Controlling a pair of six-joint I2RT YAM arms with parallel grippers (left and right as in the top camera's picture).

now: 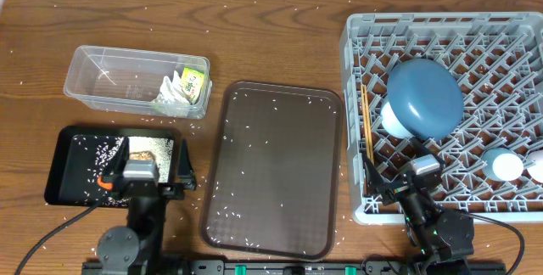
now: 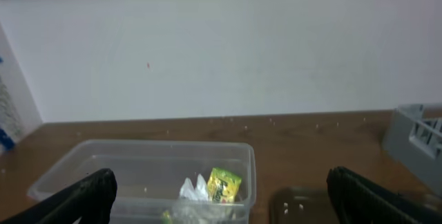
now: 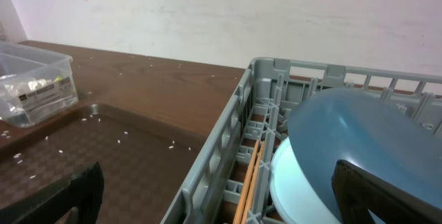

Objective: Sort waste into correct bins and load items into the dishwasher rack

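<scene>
The grey dishwasher rack (image 1: 356, 97) at right holds the blue bowl (image 1: 424, 97) leaning over the white bowl (image 1: 392, 120), the chopsticks (image 1: 366, 126) along its left side, a light-blue cup (image 1: 506, 166) and a pinkish-white cup (image 1: 538, 168). The clear tub (image 1: 110, 75) holds crumpled white paper with a yellow-green wrapper (image 1: 182, 90). The black tray (image 1: 68, 160) holds rice, a brown lump (image 1: 141, 154) and an orange carrot (image 1: 104, 182). My left gripper (image 2: 221, 213) is open and empty near the black tray. My right gripper (image 3: 221, 207) is open and empty over the rack's front-left corner.
A large brown serving tray (image 1: 276, 169) with scattered rice grains lies between the bins and the rack. Rice grains are strewn over the wooden table (image 1: 271, 29). A white wall stands behind the table.
</scene>
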